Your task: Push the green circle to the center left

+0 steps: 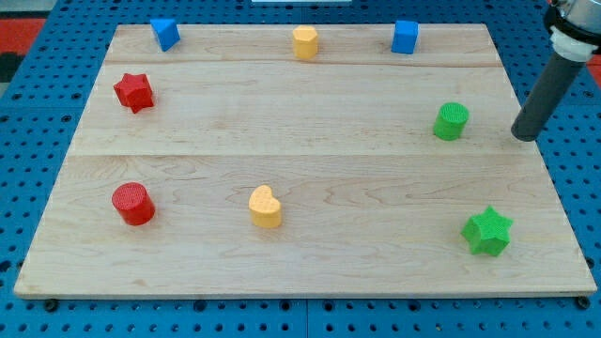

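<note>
The green circle (451, 121) is a short green cylinder standing on the wooden board (300, 122) at the view's right, about mid-height. My tip (526, 137) is the lower end of the dark rod coming down from the view's top right corner. It rests near the board's right edge, to the right of the green circle and slightly lower, with a clear gap between them.
A green star (487, 231) sits at the lower right. A yellow heart (265, 207) and red circle (132, 204) sit lower left. A red star (133, 91), blue triangle-like block (165, 34), yellow hexagon (304, 42) and blue cube (405, 37) line the top.
</note>
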You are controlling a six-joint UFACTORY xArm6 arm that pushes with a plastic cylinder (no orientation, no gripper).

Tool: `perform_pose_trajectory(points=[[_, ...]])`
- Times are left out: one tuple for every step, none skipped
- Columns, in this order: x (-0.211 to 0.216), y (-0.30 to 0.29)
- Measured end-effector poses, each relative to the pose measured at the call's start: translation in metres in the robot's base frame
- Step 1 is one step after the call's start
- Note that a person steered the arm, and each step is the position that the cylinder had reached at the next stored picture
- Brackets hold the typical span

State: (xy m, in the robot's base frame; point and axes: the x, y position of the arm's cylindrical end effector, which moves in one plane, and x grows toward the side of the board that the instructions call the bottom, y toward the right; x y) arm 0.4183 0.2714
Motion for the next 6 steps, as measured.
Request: perform_pose_trajectory(points=[[-0.001,-0.016],[-0.005,-0.032],[-0.012,-0.057],[-0.013,-0.089],[-0.013,-0.109],[-0.021,-0.106]])
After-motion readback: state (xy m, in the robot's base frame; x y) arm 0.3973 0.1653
